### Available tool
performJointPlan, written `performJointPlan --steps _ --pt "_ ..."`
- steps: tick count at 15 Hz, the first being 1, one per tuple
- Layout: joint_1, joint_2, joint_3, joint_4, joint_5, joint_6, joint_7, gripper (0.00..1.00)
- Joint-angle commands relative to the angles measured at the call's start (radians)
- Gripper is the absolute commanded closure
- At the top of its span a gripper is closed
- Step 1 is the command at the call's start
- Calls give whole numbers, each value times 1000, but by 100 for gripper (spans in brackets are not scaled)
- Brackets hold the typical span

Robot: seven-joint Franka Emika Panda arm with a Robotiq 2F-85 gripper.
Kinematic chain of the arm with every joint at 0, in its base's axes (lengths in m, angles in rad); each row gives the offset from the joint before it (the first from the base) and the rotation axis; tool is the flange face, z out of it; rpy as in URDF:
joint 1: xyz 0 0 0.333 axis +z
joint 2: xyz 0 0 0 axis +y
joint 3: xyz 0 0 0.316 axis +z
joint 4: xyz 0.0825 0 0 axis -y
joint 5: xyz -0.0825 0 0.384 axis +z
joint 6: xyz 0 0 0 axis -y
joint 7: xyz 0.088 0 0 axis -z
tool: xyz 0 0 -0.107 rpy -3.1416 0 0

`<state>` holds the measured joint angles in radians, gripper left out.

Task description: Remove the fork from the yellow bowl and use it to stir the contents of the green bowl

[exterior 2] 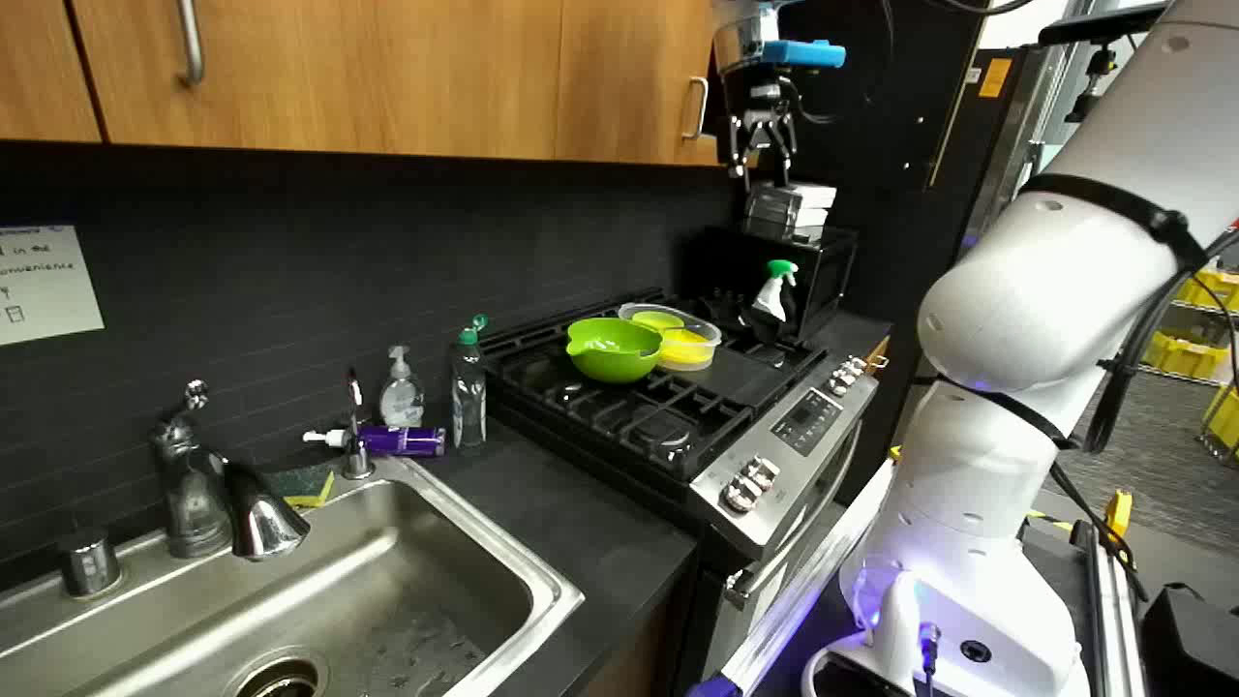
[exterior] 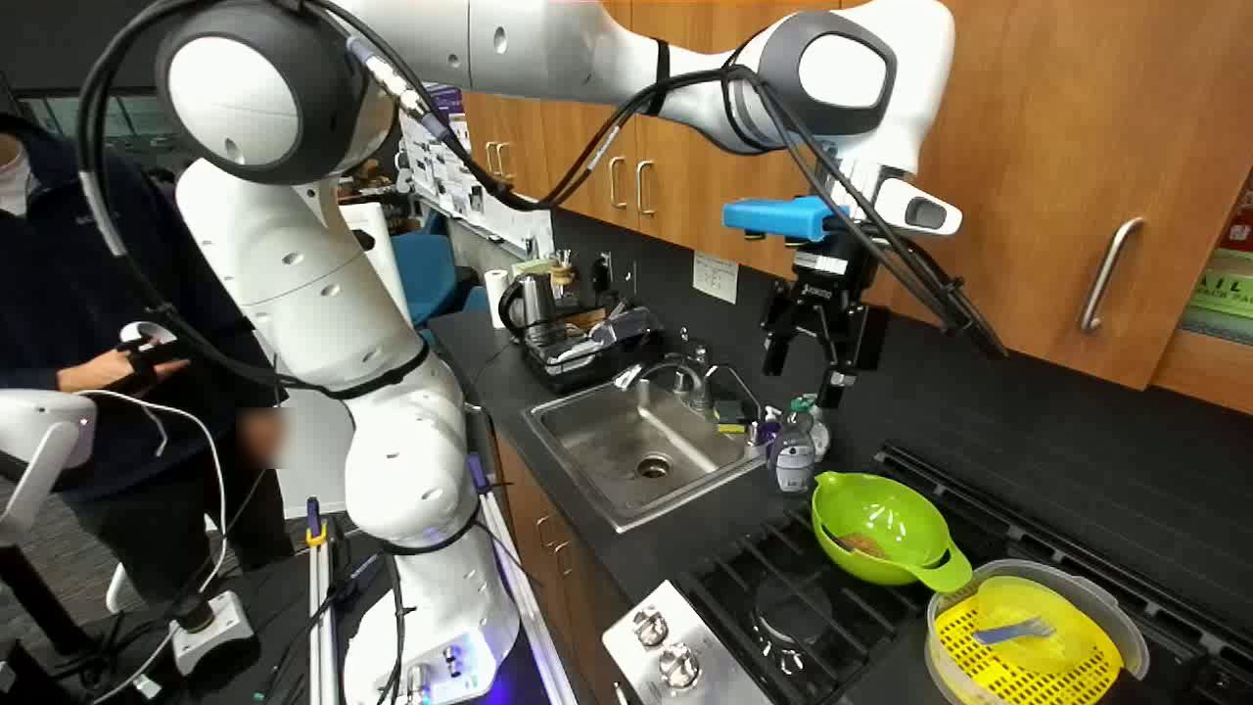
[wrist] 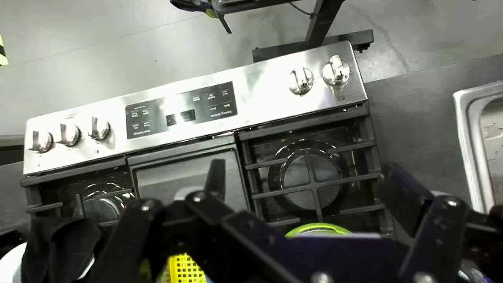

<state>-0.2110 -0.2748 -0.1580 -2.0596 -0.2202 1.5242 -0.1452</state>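
Lime-green bowl (exterior: 899, 517), yellow gridded bowl (exterior: 1038, 685), blue fork (exterior: 1010, 632), black tool (exterior: 804, 374), white arm (exterior: 401, 450), brown wood-grained cabinets (exterior: 1038, 147)

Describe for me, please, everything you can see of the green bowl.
The green bowl is bright lime-green, round and glossy, apparently plastic, with a pouring lip on one side and a tab-like handle roughly opposite. It sits open side up on the black stove grate, with a little brown stuff low inside. Its handle reaches toward the clear container beside it; whether they touch I cannot tell. The tool hangs higher, apart from it.

Kitchen area, steel sink (exterior: 612, 431), chrome faucet (exterior 2: 198, 494), stove (wrist: 259, 106), wooden cabinets (exterior 2: 387, 77), kettle (exterior: 533, 305)
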Motion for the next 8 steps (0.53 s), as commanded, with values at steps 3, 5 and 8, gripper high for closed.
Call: performJointPlan --steps 3,5,8 --pt "-3 63 -22 50 -8 -41 82 0" --pt "-31 82 -65 64 10 -45 110 0" --pt "-82 105 -136 76 31 -38 140 0"
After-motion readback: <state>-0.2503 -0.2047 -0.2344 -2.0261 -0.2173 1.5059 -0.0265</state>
